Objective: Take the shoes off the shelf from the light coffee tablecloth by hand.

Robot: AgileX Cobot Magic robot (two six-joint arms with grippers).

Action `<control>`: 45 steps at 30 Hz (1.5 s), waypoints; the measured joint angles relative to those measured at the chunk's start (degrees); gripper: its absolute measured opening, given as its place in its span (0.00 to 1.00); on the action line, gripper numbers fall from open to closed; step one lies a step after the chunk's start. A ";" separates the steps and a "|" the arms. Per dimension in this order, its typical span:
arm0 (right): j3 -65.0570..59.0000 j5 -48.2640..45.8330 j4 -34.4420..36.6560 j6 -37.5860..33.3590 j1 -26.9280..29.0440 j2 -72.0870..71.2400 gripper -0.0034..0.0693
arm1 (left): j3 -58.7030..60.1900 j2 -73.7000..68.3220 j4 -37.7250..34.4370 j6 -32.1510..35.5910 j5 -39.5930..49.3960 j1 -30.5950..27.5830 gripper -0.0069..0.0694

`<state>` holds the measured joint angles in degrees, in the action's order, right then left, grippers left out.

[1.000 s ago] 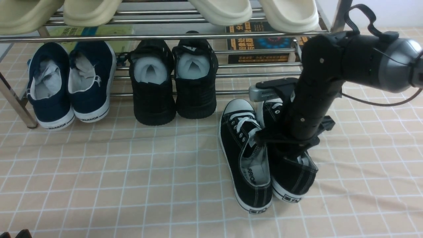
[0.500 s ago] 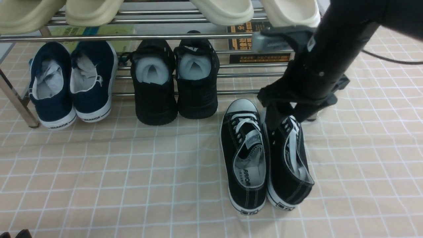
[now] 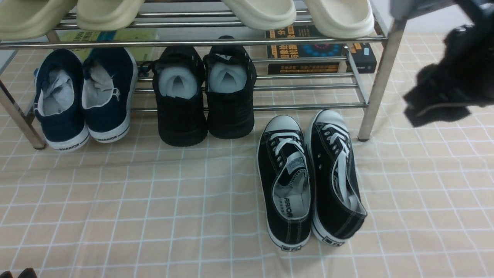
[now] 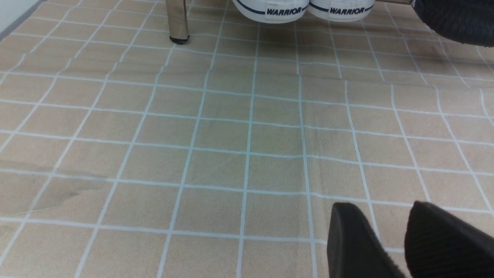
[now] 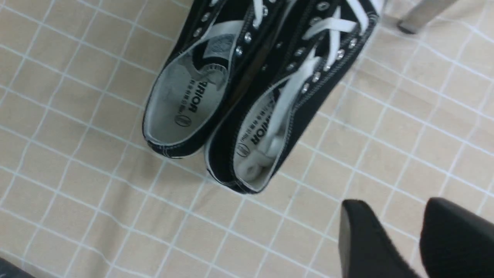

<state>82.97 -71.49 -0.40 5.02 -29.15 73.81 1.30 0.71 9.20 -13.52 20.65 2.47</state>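
The two black canvas shoes stand side by side on the light coffee tablecloth (image 3: 154,200), toes toward the shelf (image 3: 380,77): the left shoe (image 3: 285,181) and the right shoe (image 3: 335,181). Both also show in the right wrist view (image 5: 193,96). My right gripper (image 3: 436,114), blurred at the upper right, is raised and clear of the shoes. In its wrist view it (image 5: 393,204) is open and empty above the cloth. My left gripper (image 4: 382,208) is open and empty low over the cloth; only a dark tip shows at the front view's bottom left.
Navy white-soled slip-ons (image 3: 83,100) and all-black mesh sneakers (image 3: 204,96) sit on the shelf's lower tier. Cream slippers (image 3: 301,13) rest on the upper bars. Books (image 3: 308,52) lie behind. A shelf leg (image 4: 176,19) stands ahead of my left gripper.
My right gripper let go of the right shoe, then rose and swung away to the right. The shoe settled flat beside its mate. The left arm has not moved.
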 joint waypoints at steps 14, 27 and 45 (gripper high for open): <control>-30.84 15.78 -0.96 1.48 0.00 -44.24 0.03 | 0.00 0.00 0.00 0.00 0.00 0.00 0.41; -59.01 51.12 5.18 1.48 0.00 -52.60 0.03 | 0.00 0.00 0.00 0.00 0.00 0.00 0.41; -62.76 51.08 5.26 1.48 0.00 -52.60 0.05 | 0.00 0.00 0.00 0.00 0.00 0.00 0.41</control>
<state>20.21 -20.41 4.86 6.50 -29.15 21.21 1.30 0.71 9.20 -13.52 20.65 2.47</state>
